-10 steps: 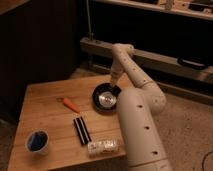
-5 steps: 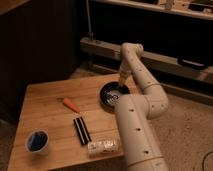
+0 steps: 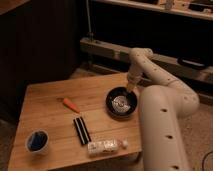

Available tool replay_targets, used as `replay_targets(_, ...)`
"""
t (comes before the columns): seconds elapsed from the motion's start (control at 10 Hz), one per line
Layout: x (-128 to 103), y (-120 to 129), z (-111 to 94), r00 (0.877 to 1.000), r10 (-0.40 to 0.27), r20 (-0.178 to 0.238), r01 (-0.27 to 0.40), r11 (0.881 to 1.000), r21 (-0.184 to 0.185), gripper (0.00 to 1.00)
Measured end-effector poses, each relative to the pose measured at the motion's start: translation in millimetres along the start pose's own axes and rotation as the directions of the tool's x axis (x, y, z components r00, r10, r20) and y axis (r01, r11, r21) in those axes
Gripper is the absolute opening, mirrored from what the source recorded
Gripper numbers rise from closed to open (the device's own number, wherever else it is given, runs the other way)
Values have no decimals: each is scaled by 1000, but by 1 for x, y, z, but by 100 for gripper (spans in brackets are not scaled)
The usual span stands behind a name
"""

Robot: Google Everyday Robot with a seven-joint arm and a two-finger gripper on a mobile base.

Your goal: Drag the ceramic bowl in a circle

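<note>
ceramic bowl point(image 3: 121, 102) shifted right | jaws at its far-right rim

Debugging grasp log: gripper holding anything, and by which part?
Cannot tell. The gripper sits at the far right rim of the ceramic bowl; whether it grips is not visible.

The robot's arm point(image 3: 159, 125) is a chain of thick, smooth, cream-white tubular shells with rounded ends. The widest segment fills the lower right of the frame and carries a row of small dark round holes down its side. A fat curved elbow sits near the right edge, and a slimmer link leads to a domed joint in the upper middle. Below that, just right of centre, hangs the small, darker tan gripper point(image 3: 131, 90).
</note>
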Motion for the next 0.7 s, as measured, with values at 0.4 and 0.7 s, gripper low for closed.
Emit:
replay_targets(0.4,-82,-21,1,1000,7,22,-8,1000,30,0)
replay_targets(0.7,-92,-42,2,999,-52,12,51,997,58,0)
